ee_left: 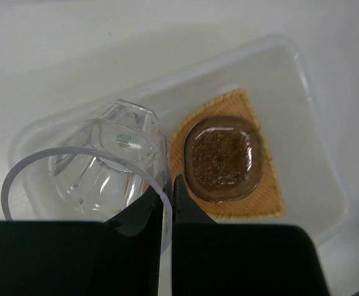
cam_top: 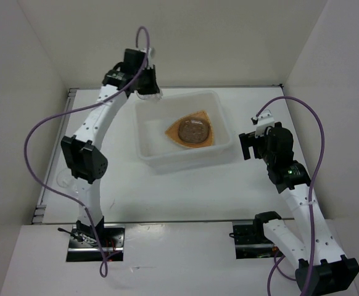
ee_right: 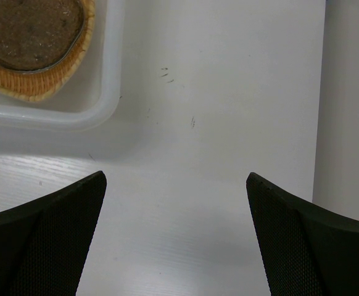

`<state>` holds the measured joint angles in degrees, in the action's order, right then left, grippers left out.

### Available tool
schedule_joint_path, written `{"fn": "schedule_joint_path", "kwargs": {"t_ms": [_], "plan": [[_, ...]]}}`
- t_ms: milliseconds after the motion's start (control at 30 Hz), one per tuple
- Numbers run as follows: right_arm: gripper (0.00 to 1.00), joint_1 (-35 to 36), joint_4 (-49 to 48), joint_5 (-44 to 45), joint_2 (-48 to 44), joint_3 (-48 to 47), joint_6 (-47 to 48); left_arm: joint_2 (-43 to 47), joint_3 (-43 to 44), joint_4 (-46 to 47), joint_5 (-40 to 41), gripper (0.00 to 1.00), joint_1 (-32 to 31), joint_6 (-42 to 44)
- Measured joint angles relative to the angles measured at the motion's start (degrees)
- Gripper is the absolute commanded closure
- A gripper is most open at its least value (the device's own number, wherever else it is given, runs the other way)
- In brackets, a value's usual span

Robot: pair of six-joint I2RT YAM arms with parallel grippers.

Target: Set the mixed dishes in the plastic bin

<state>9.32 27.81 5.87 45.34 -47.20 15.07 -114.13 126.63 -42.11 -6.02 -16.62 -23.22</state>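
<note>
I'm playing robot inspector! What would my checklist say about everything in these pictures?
Surface: white table, with a few tiny dark marks near the tub.
Job's things: the white tub holds an orange plate with a small brown plate on top. A clear cup hangs over the tub's corner.
Clutter: a faint clear round thing by the table's left edge, too blurry to name.
Grippers: the left gripper pinches the cup's rim. The right gripper is open and empty, beside the tub.
Cables: a purple cable loops off each arm.
Surroundings: white walls.
</note>
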Motion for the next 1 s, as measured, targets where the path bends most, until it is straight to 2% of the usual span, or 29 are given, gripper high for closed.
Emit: {"fn": "schedule_joint_path", "kwargs": {"t_ms": [200, 433, 500, 633, 733, 767, 867, 900, 1000], "plan": [[0.01, 0.0, -0.2, 0.1, -0.3, 0.0, 0.0, -9.6, 0.5, -8.1, 9.4, 1.0, -8.0, 3.7], [0.01, 0.0, -0.4, 0.4, -0.3, 0.0, 0.0, -14.0, 1.4, -10.8, 17.2, 0.98, -11.2, 5.3], [0.01, 0.0, -0.4, 0.4, -0.3, 0.0, 0.0, -14.9, 1.6, -10.8, 18.7, 0.9, -11.3, 5.3], [0.01, 0.0, -0.4, 0.7, -0.4, 0.0, 0.0, -16.4, 1.6, -11.2, 20.9, 0.85, -11.3, 5.3], [0.01, 0.0, -0.4, 0.9, -0.7, 0.0, 0.0, -17.6, 1.6, -11.3, 22.3, 0.76, -11.3, 5.3], [0.01, 0.0, -0.4, 0.9, -0.8, 0.0, 0.0, -17.8, 1.6, -11.3, 22.7, 0.61, -11.2, 5.3], [0.01, 0.0, -0.4, 0.9, -0.9, 0.0, 0.0, -18.0, 1.6, -11.5, 23.1, 0.52, -11.2, 5.3], [0.01, 0.0, -0.4, 0.9, -0.9, 0.0, 0.0, -18.0, 1.7, -11.5, 23.1, 0.45, -11.2, 5.2], [0.01, 0.0, -0.4, 0.8, -0.9, 0.0, 0.0, -18.0, 2.3, -12.0, 23.4, 0.4, -11.2, 5.1]]}}
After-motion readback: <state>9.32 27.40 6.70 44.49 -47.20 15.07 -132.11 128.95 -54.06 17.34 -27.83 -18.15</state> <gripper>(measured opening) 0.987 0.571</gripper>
